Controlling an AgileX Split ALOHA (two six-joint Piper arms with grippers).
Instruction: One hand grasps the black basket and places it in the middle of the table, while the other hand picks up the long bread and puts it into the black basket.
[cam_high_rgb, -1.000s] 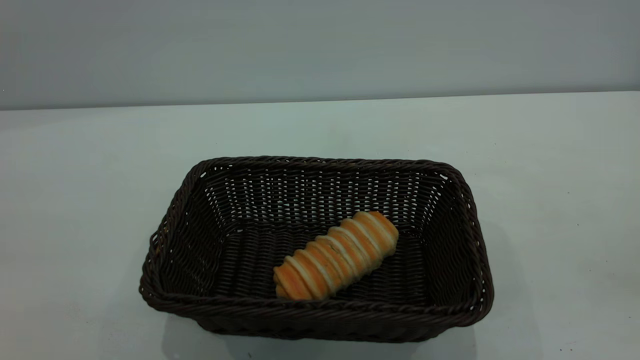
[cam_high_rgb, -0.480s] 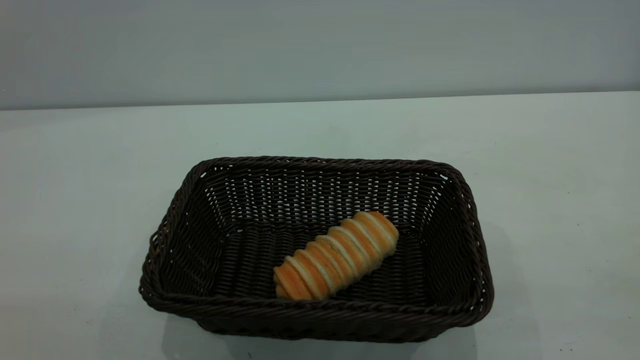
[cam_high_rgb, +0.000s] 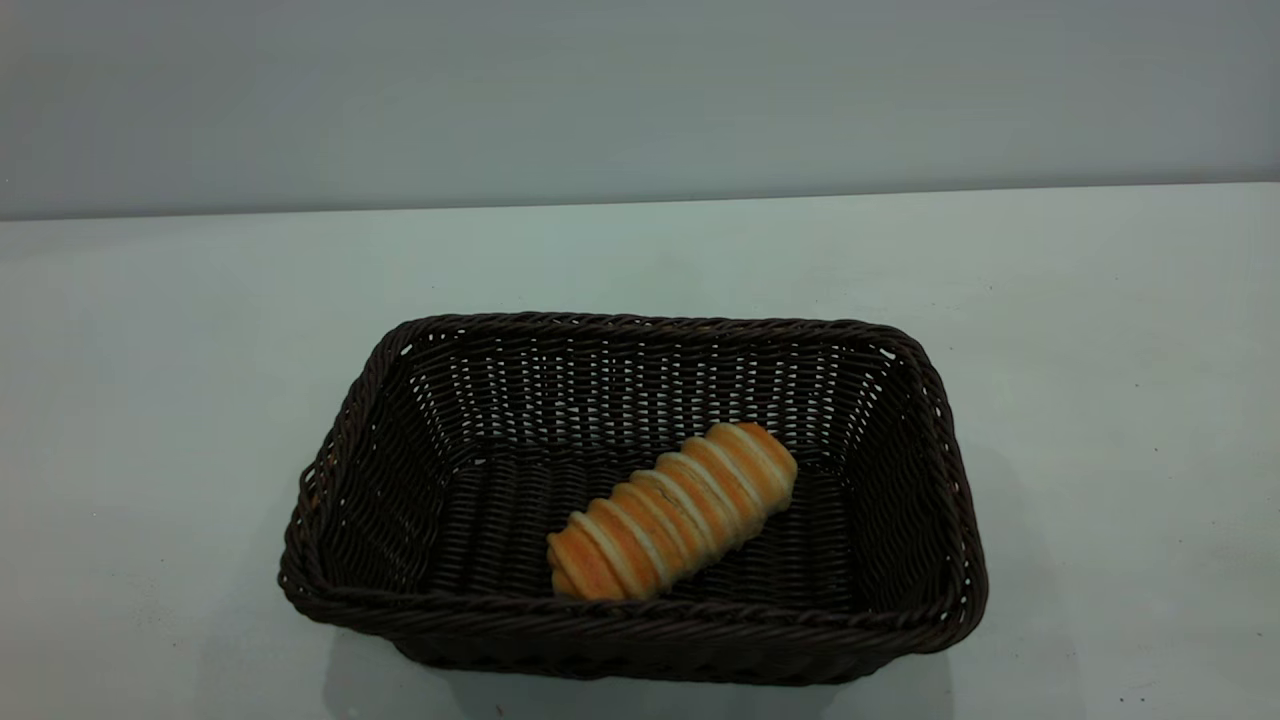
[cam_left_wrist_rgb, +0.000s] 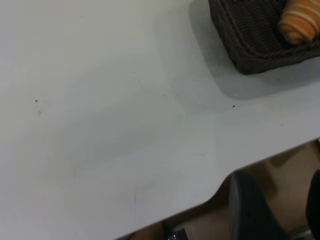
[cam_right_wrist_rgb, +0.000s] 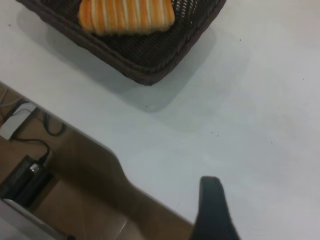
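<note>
Black basket (cam_high_rgb: 640, 640), ext. view: dark wicker, rectangular, braided rim, sits roughly mid-table (cam_high_rgb: 150, 400), long side facing cam. Long bread (cam_high_rgb: 672, 512) inside it: golden-orange roll w/ pale cross ridges, lying diagonal on the basket floor, one end near the front wall, other end toward the back-right. No arm or gripper in this view; nothing touches basket or bread.

Left wrist view: mostly bare white table (cam_left_wrist_rgb: 100, 125) w/ a few dark specks; one corner of basket (cam_left_wrist_rgb: 245, 45) and the tip of the bread (cam_left_wrist_rgb: 300, 25) at frame edge. Table edge and floor beyond. Dark blurred shapes at frame border, prob. left gripper (cam_left_wrist_rgb: 252, 210) parts; it sits off the table edge, well apart from basket. Fingers: cannot tell if spread or closed.

Right wrist view: basket corner (cam_right_wrist_rgb: 150, 65) w/ bread (cam_right_wrist_rgb: 125, 15) resting in it; table (cam_right_wrist_rgb: 260, 100) edge, cables and a dark box on the floor below. One dark finger (cam_right_wrist_rgb: 212, 210) of right gripper visible, over table edge, well apart from basket. Only one finger seen, but the gripper is open.

Judgement: both items look placed; task appears done or nearly so. Step in hand likely retreat/park. To do well: keep both arms clear of the rim, no brushing the basket, so bread and basket stay put.
</note>
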